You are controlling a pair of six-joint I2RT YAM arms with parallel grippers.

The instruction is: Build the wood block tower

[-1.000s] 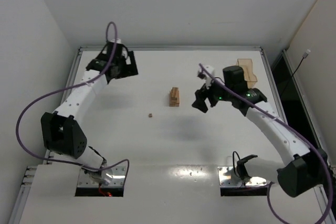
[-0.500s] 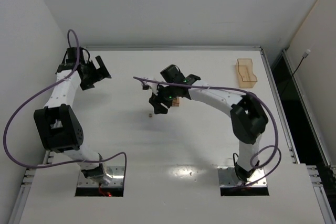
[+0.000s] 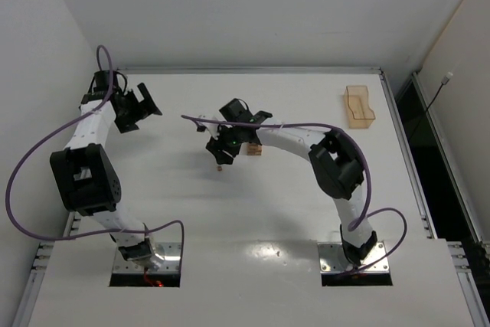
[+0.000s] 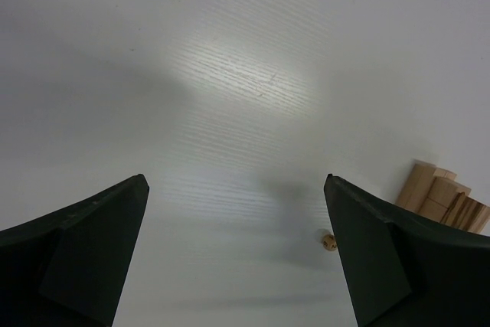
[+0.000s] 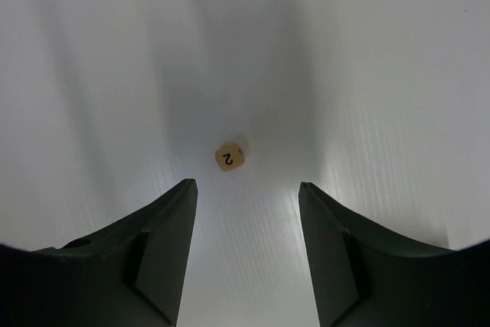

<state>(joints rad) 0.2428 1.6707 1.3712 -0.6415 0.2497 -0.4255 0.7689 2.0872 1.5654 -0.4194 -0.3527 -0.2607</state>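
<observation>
A small light-tan wood cube marked "2" (image 5: 230,157) lies alone on the white table; it also shows in the top view (image 3: 220,167) and in the left wrist view (image 4: 329,242). The tower (image 3: 255,148), a short stack of tan wood blocks, stands just right of it, partly behind my right arm, and shows in the left wrist view (image 4: 444,197). My right gripper (image 5: 246,185) is open and empty, hovering close over the cube, which lies just ahead of its fingertips. My left gripper (image 3: 143,108) is open and empty at the far left, well away from the blocks.
A translucent amber plastic tray (image 3: 358,106) stands at the far right of the table. A raised rim (image 3: 253,70) borders the table's far edge. The right arm stretches across the middle of the table, beside the tower.
My right arm has swung left from near the tray, past the tower, to over the small cube. My left arm has moved left toward the far left corner.
</observation>
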